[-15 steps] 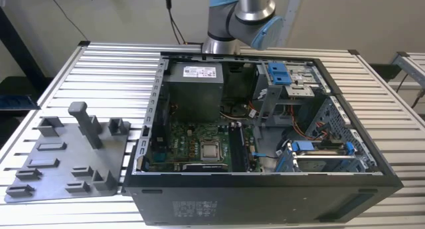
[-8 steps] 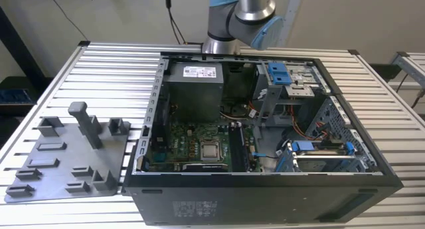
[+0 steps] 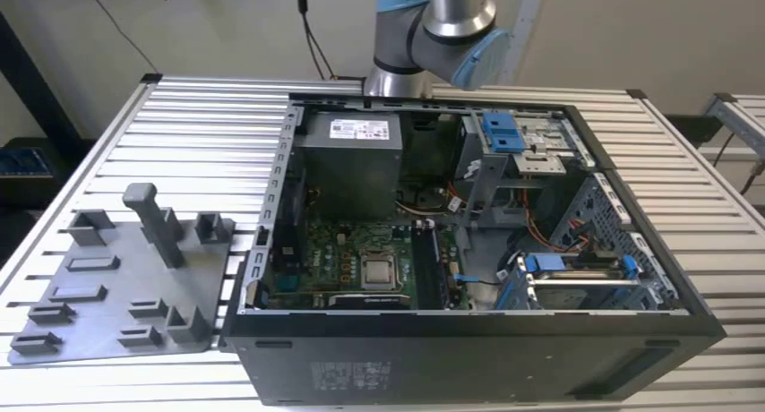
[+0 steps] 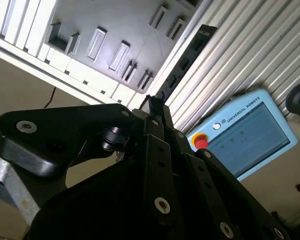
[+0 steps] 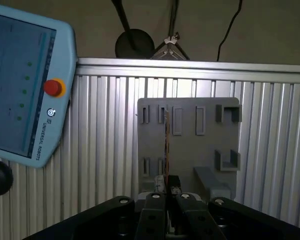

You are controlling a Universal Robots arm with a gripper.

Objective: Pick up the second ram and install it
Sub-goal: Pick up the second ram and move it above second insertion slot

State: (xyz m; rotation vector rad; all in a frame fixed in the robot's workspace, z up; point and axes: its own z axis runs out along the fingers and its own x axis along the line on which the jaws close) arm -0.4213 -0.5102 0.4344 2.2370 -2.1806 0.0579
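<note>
Second ram, edge-on in the first wrist view, is pinched by the gripper, fingers closed on it.

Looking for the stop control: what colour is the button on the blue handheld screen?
The button is red, clearest in the first wrist view.

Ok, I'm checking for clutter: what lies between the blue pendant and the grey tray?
The stretch is bare: just ribbed table slats run between the pendant and the grey tray, as the first wrist view shows.
</note>
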